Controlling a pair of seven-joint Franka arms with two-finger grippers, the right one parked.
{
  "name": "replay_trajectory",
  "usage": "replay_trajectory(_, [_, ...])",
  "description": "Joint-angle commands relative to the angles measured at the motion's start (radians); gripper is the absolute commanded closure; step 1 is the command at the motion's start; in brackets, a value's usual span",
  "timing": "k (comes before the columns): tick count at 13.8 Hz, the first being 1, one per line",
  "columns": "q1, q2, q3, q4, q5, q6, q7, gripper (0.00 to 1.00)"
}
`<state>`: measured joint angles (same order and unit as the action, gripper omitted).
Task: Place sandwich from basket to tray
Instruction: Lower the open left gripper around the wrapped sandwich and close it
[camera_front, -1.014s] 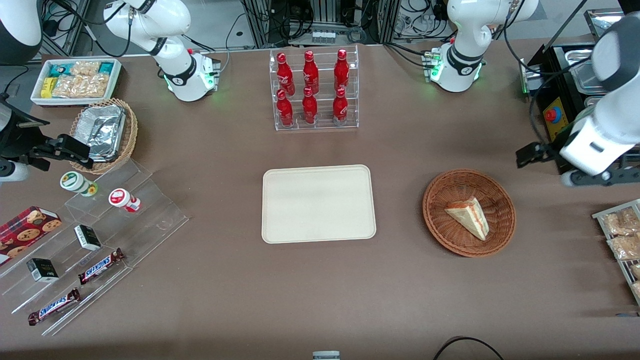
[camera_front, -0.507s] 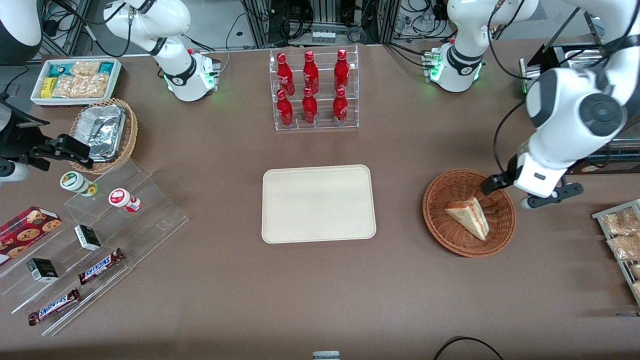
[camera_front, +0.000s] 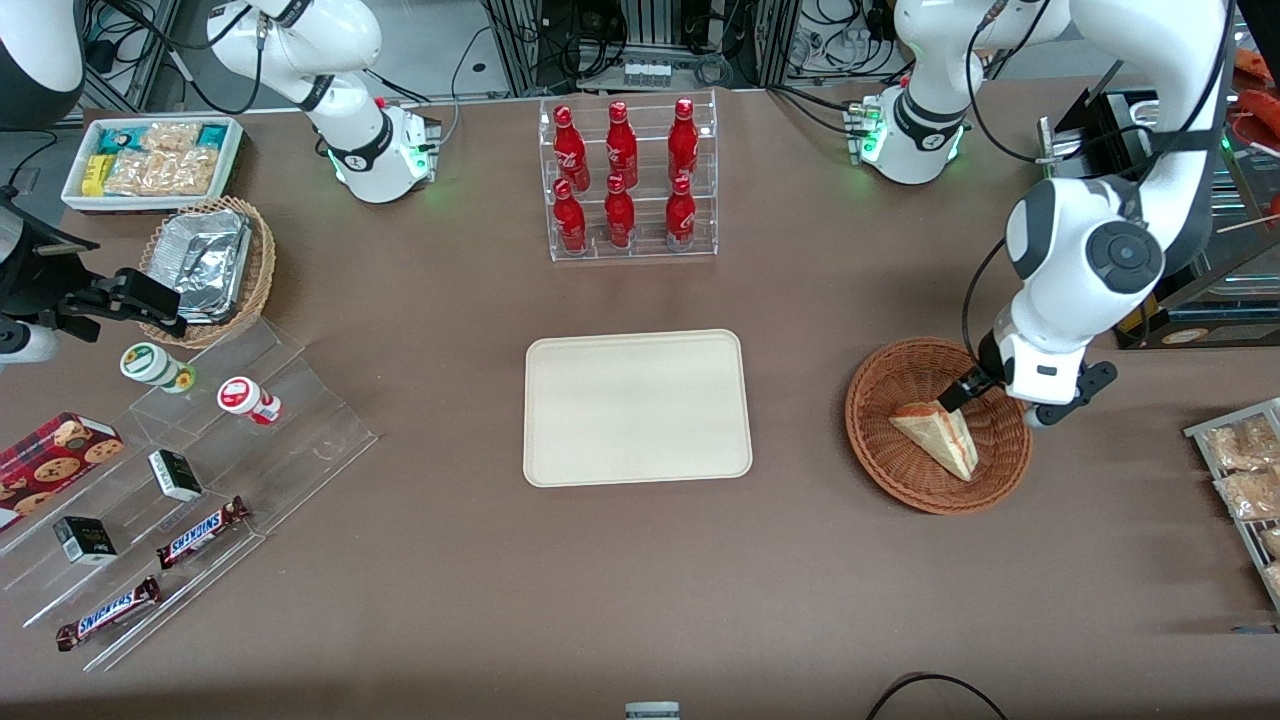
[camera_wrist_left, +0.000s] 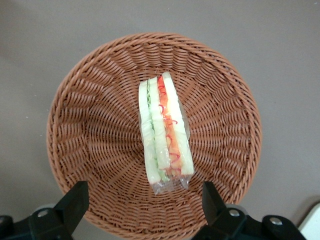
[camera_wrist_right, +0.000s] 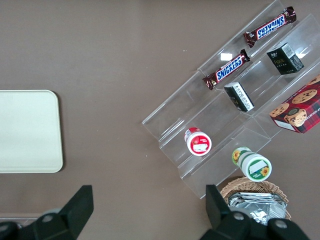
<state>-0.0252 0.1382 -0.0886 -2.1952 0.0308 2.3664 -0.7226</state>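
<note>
Nothing moved yet: sandwich (camera_wrist_left: 165, 132) lies in basket (camera_front: 886, 458), ungrasped; tray (camera_front: 637, 407) bare, well apart toward the parked arm's end; tool (camera_wrist_left: 145, 202) hangs above the basket, fingers (camera_wrist_left: 74, 199) spread wide. Grasp, lift, carry, release all left.

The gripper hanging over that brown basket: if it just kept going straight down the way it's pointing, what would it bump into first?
Most likely the sandwich. The gripper is open above the basket, fingers apart and pointing down; its height above the sandwich is unclear.
</note>
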Motion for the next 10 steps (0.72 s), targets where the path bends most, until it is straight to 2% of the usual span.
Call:
replay_trajectory(1, [-0.007,0.050,0.001,0.000,0.020,0.051,-0.046,0.00])
replay_trajectory(10, [-0.007,0.142,0.000,-0.001,0.018,0.163,-0.098,0.00])
